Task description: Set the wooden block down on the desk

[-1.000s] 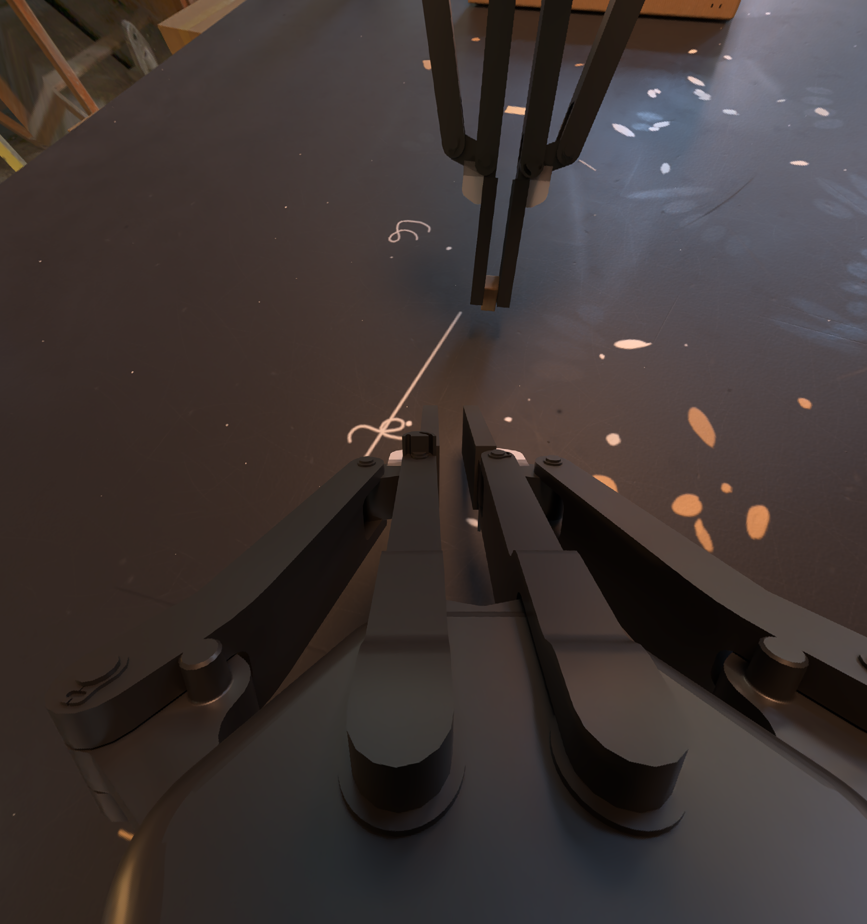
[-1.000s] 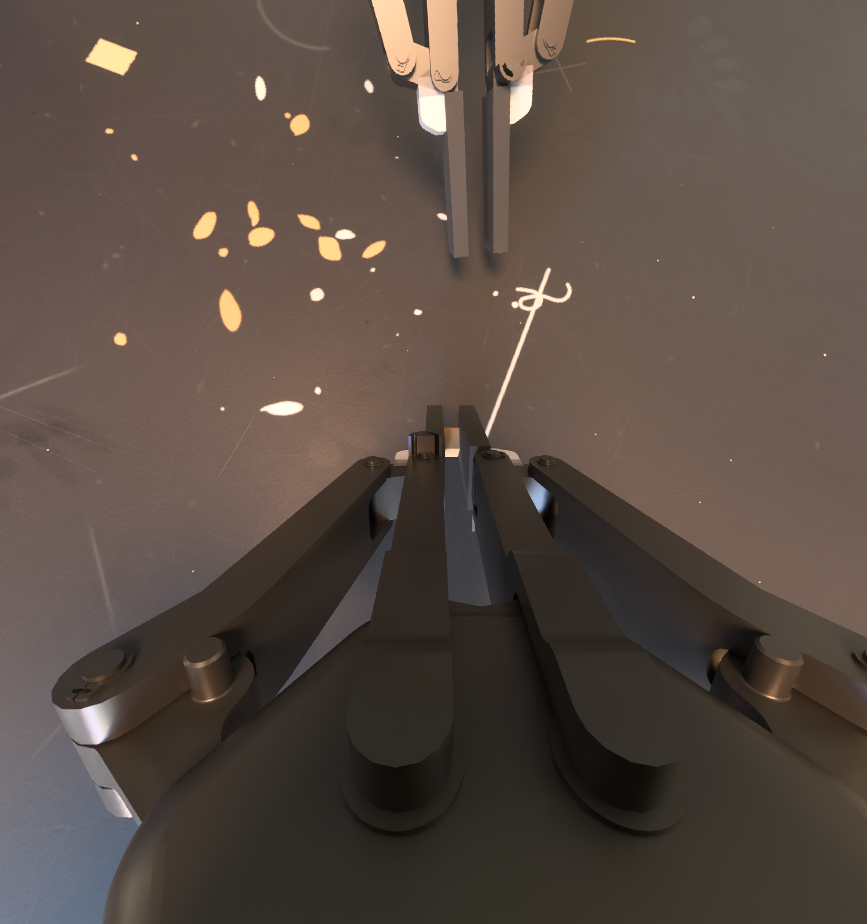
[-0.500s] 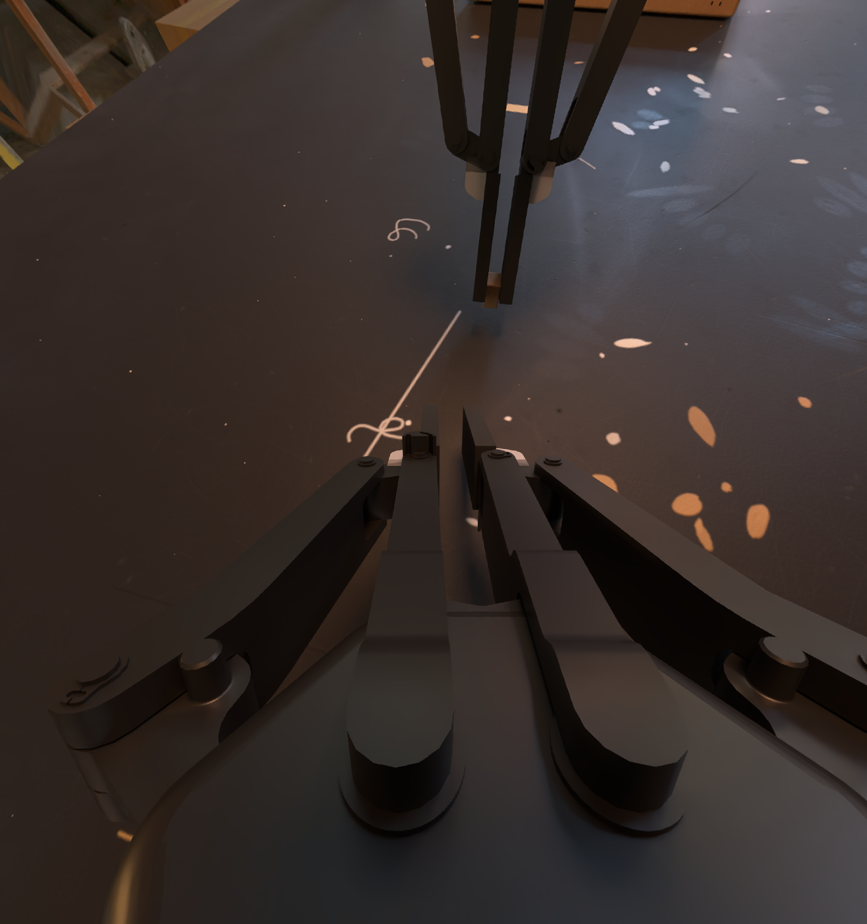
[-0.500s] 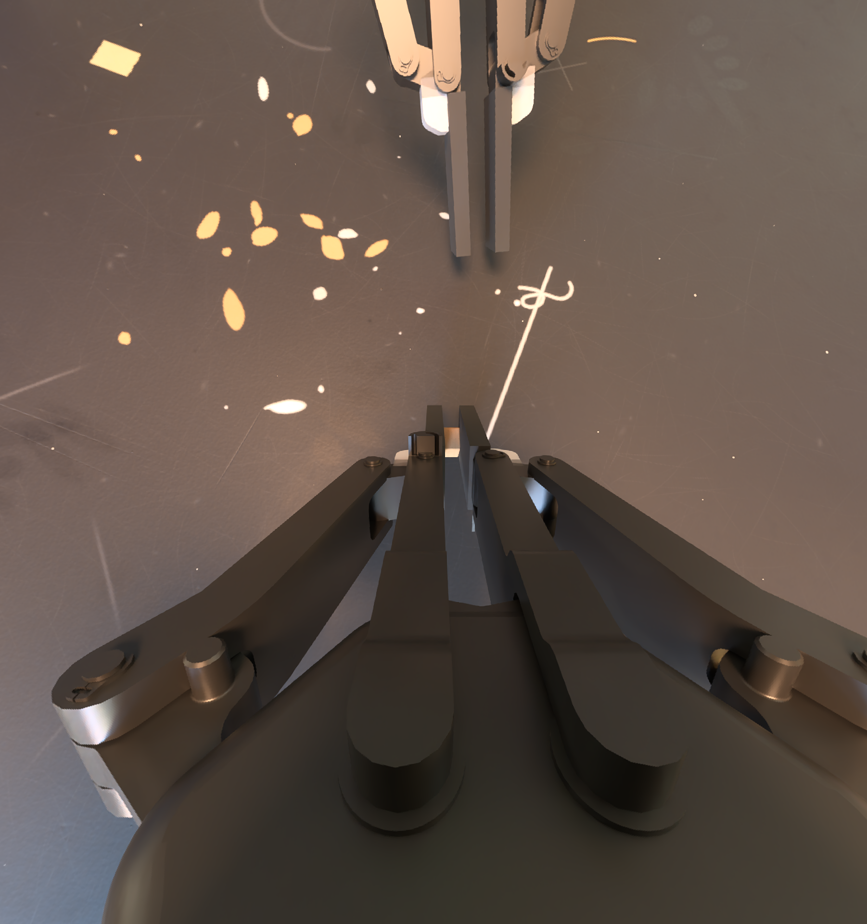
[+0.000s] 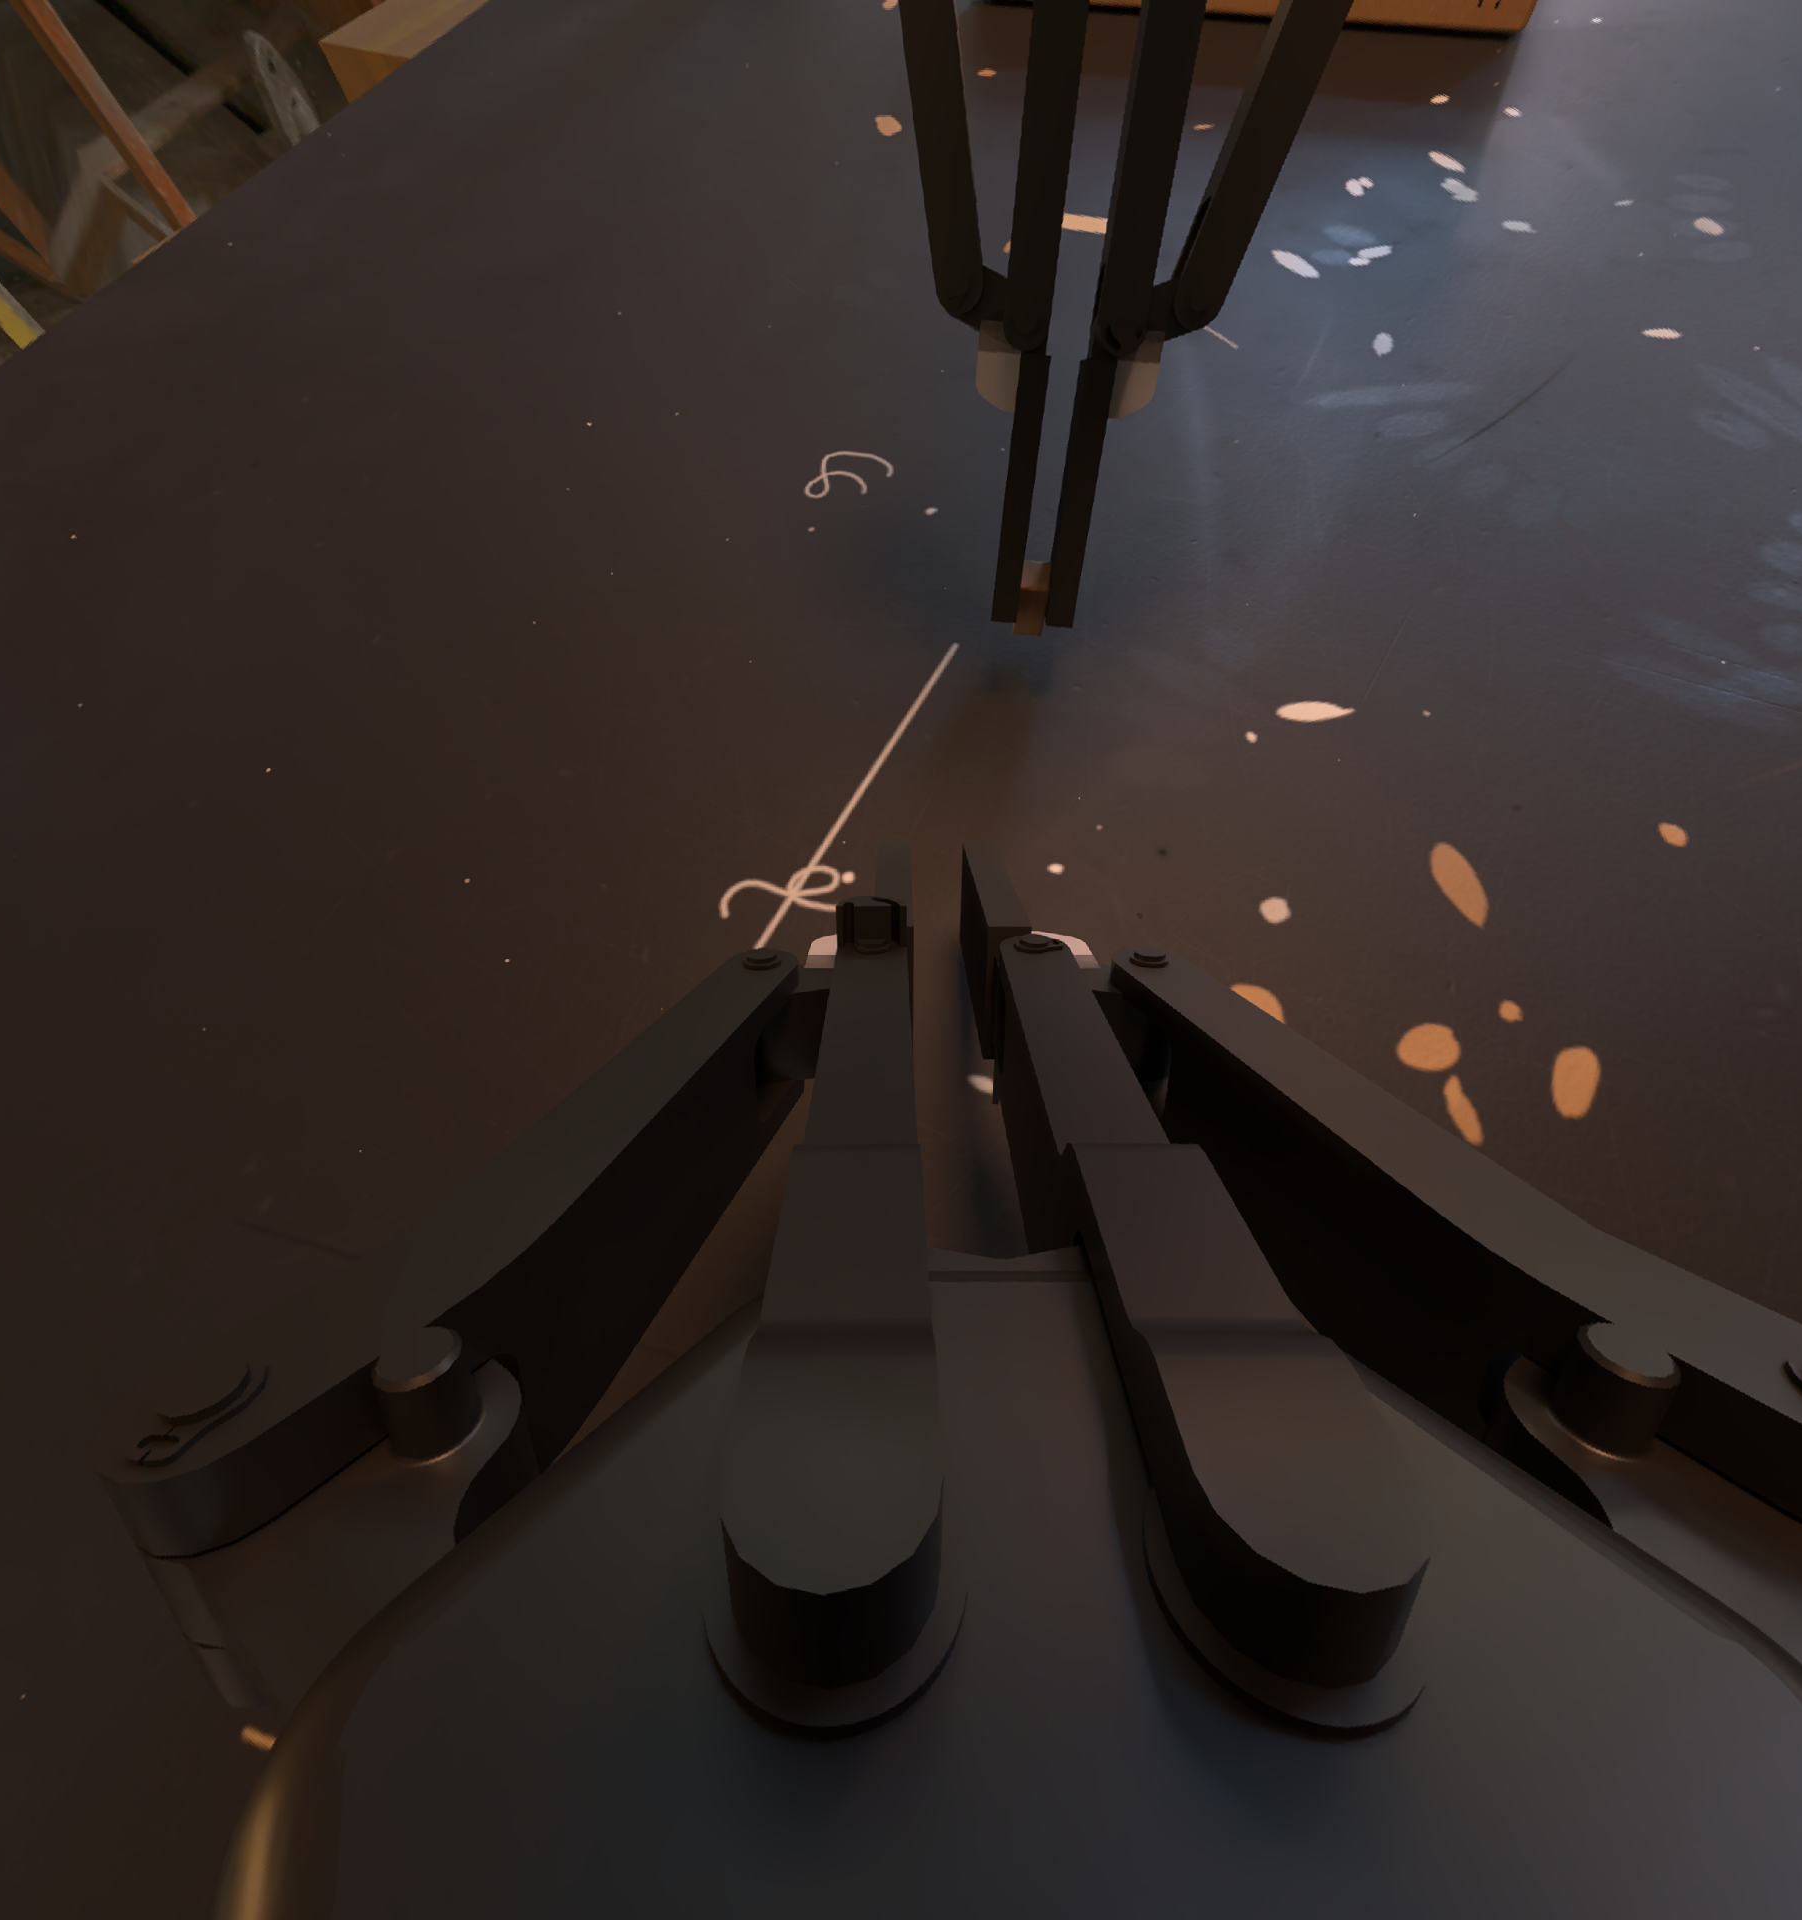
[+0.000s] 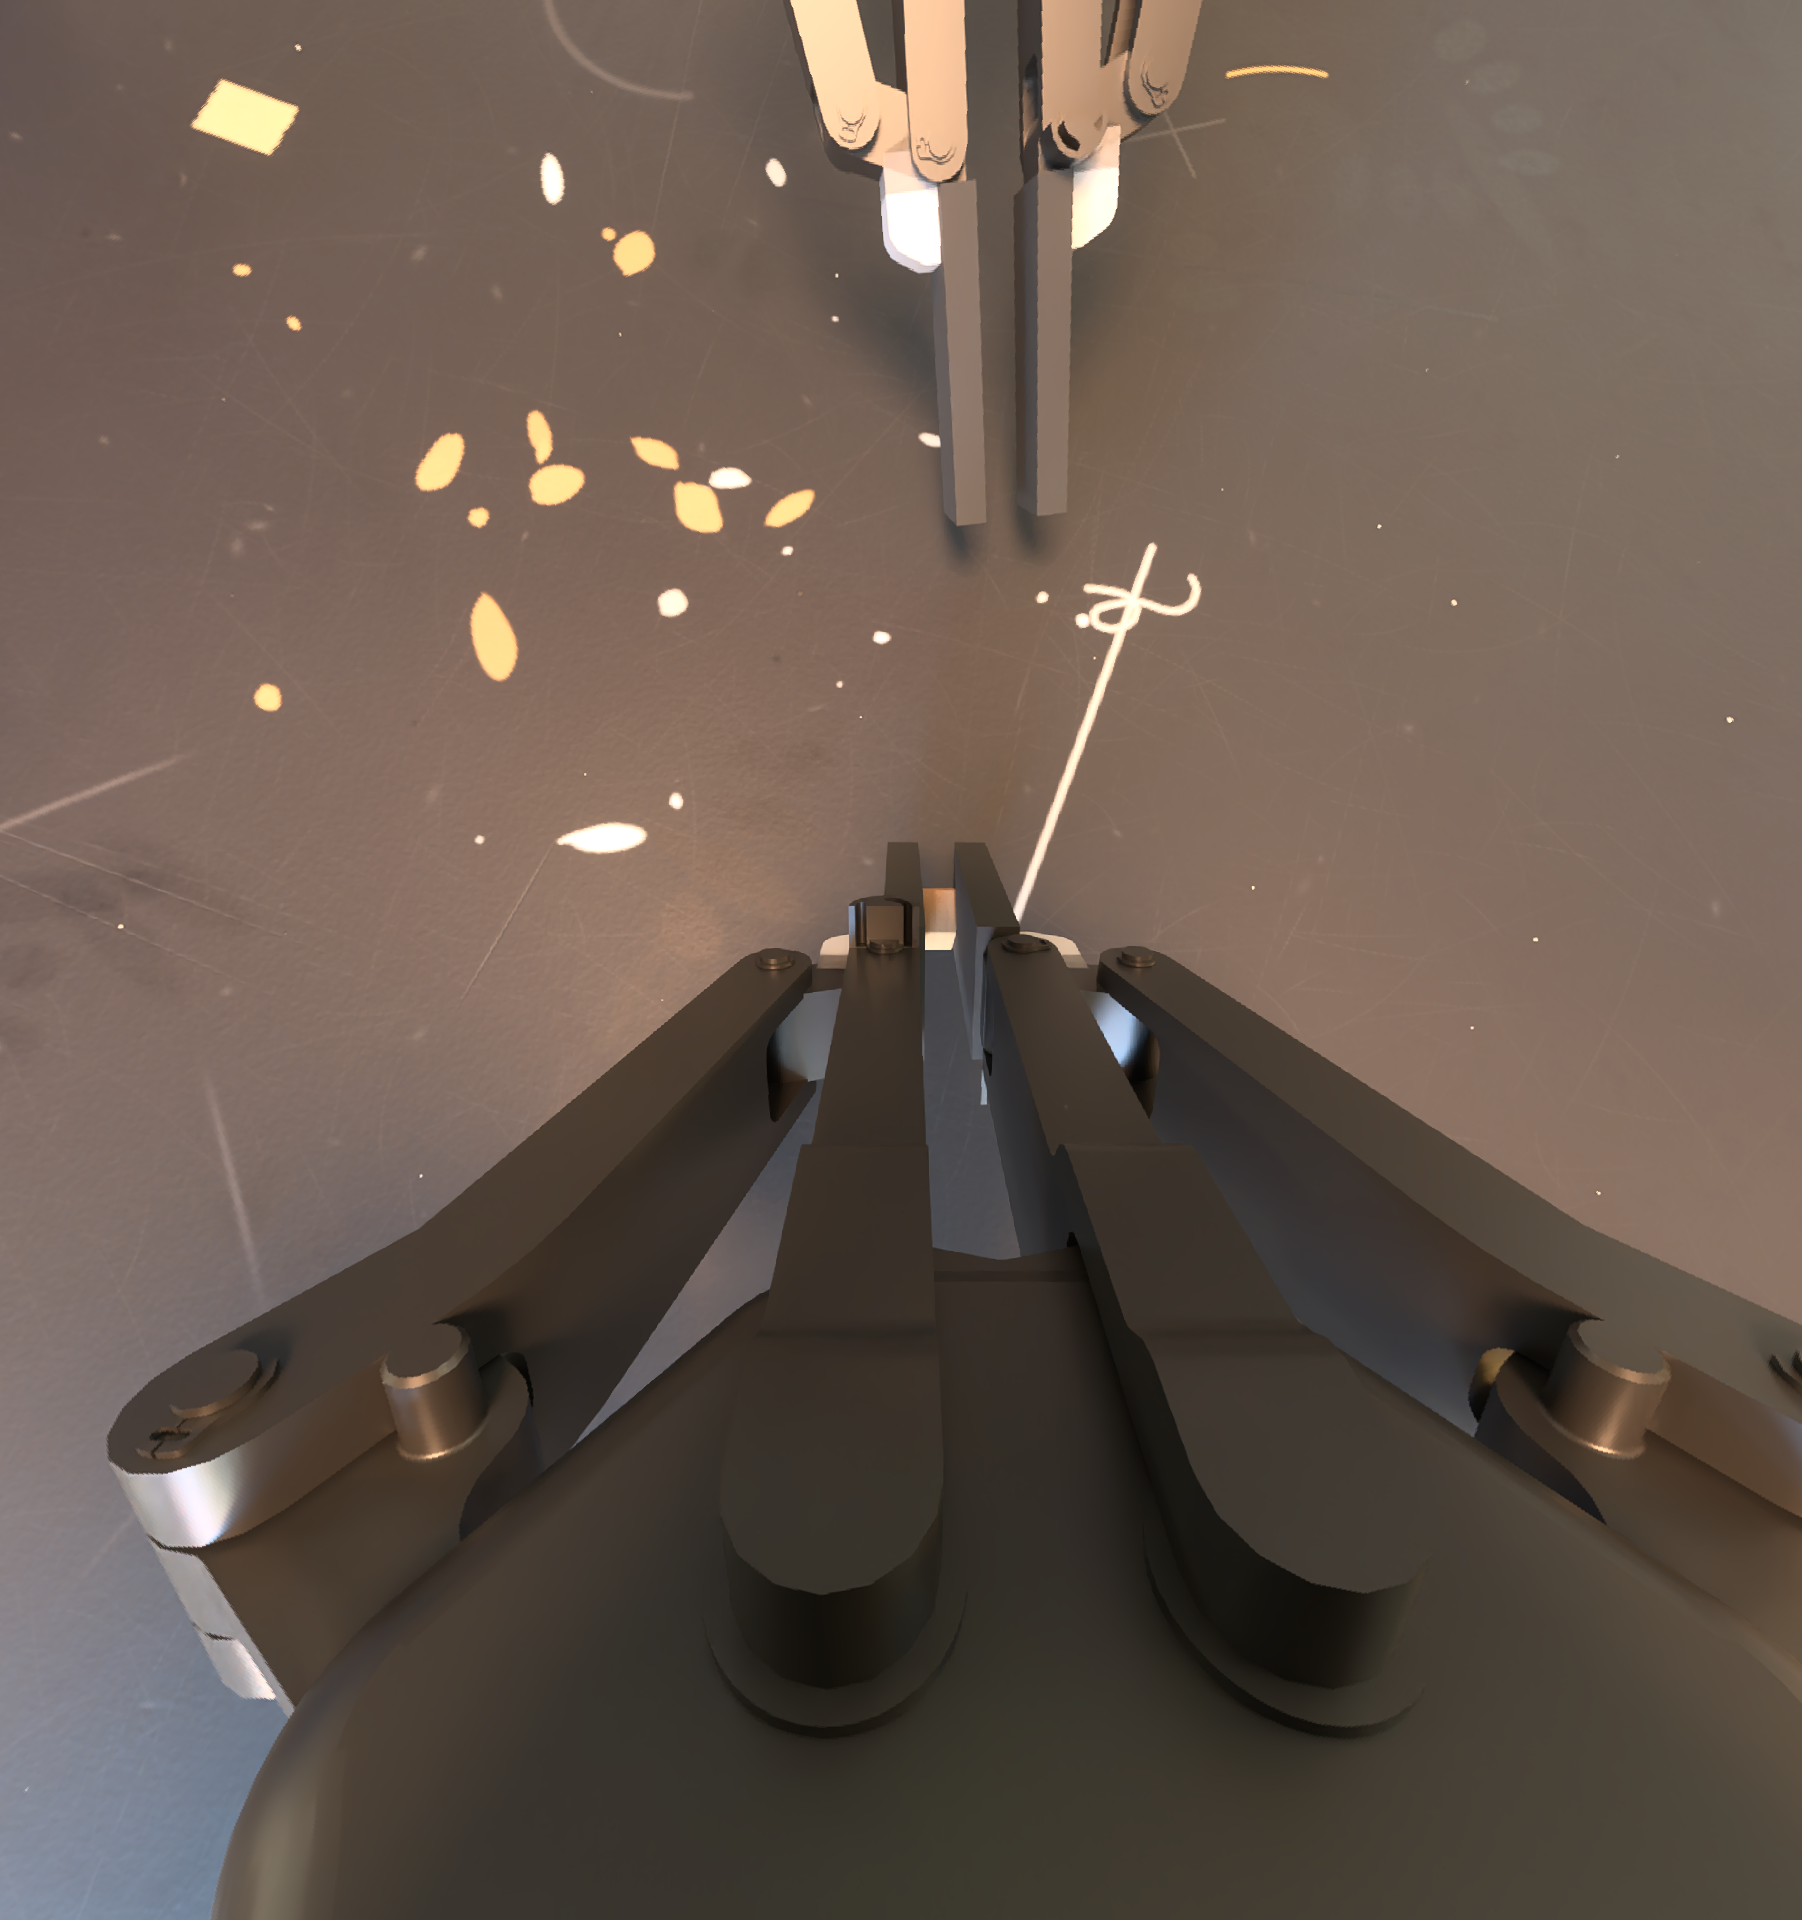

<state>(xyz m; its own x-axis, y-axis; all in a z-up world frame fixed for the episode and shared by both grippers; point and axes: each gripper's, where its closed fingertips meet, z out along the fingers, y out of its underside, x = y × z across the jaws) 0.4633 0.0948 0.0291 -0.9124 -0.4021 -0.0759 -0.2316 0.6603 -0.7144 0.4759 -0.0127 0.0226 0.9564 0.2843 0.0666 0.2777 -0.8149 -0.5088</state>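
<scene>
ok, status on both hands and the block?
Right hand shut on wooden block, just above desk. Left hand shut, empty. Nothing under the block.

Desk (image 5: 377, 644) dark grey, pale chalk line (image 5: 876, 769), orange flecks; block (image 5: 1032, 592) tan; hands (image 5: 936, 883) black.

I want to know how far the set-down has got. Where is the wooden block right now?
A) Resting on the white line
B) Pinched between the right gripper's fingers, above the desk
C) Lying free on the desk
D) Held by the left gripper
B: in the left wrist view the wooden block sits between the right gripper fingers, with its shadow apart below on the desk.
</scene>
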